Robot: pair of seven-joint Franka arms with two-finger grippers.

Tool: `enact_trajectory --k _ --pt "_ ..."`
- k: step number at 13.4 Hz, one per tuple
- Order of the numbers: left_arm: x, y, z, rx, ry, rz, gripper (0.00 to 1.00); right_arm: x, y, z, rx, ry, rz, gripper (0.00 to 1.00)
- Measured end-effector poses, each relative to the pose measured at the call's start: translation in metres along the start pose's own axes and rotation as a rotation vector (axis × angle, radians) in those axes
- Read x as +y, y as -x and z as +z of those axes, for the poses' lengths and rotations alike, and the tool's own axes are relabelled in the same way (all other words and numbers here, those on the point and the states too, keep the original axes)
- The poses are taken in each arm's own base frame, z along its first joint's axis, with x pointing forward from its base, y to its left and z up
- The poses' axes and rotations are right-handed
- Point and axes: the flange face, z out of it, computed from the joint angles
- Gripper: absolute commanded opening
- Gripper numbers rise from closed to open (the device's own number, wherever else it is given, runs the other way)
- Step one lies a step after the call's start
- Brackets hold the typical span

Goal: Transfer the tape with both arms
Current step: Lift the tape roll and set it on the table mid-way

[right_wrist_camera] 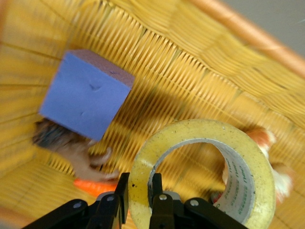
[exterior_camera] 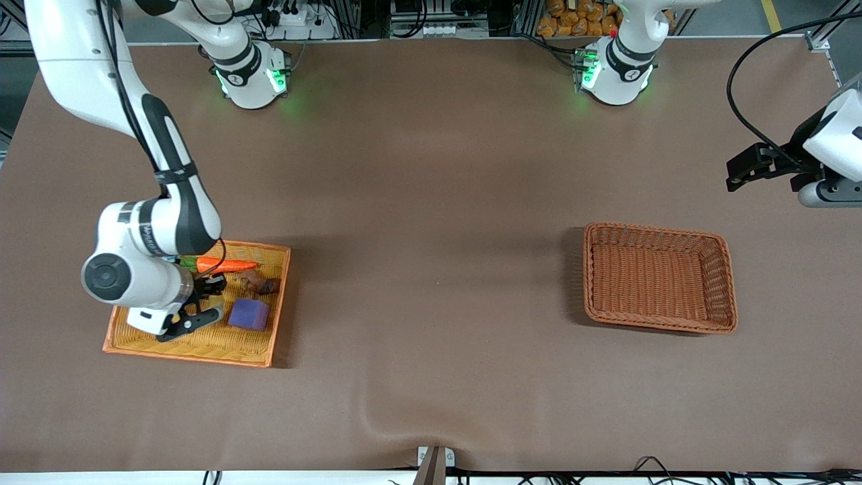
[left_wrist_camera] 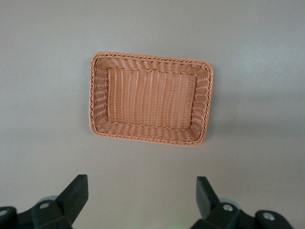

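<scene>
Two black fingers of the right gripper (right_wrist_camera: 138,198) are pinched on the wall of the yellowish translucent ring-shaped tape roll (right_wrist_camera: 200,176), one inside the grey core and one outside, probably so the ring hangs steady for a handover. It is held within the orange woven tray (exterior_camera: 256,353) at the front view's lower left, beside a purple foam cube (exterior_camera: 248,314). At the right edge, the left gripper (left_wrist_camera: 142,200) is held spread, waiting above the table near the empty brown wicker basket (exterior_camera: 720,283).

White arms (exterior_camera: 87,67), black joint sections, green-lit bases, black hands (right_wrist_camera: 138,200).
</scene>
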Motion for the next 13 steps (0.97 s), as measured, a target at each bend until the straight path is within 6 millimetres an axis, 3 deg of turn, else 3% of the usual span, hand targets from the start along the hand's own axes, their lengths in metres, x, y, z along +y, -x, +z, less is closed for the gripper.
enact_trajectory --k 3,5,6,10,13 --pt "-0.002 0.0 0.0 0.0 0.0 -0.004 1.0 -0.025 -0.011 -0.07 0.024 0.014 -0.021 0.0" --pt "-0.003 0.0 0.0 0.0 0.001 -0.005 1.0 -0.065 -0.025 -0.095 0.062 0.023 0.009 0.0" --pt "-0.002 0.0 -0.001 0.002 0.007 -0.004 1.0 -0.096 -0.034 -0.101 0.078 0.018 0.046 0.0" --pt "0.002 0.001 -0.007 0.011 0.054 -0.004 1.0 -0.277 -0.068 -0.115 0.224 -0.091 0.275 0.0" --pt "0.003 0.0 -0.005 0.005 0.053 -0.002 1.0 -0.41 -0.075 -0.094 0.314 -0.178 0.369 0.0"
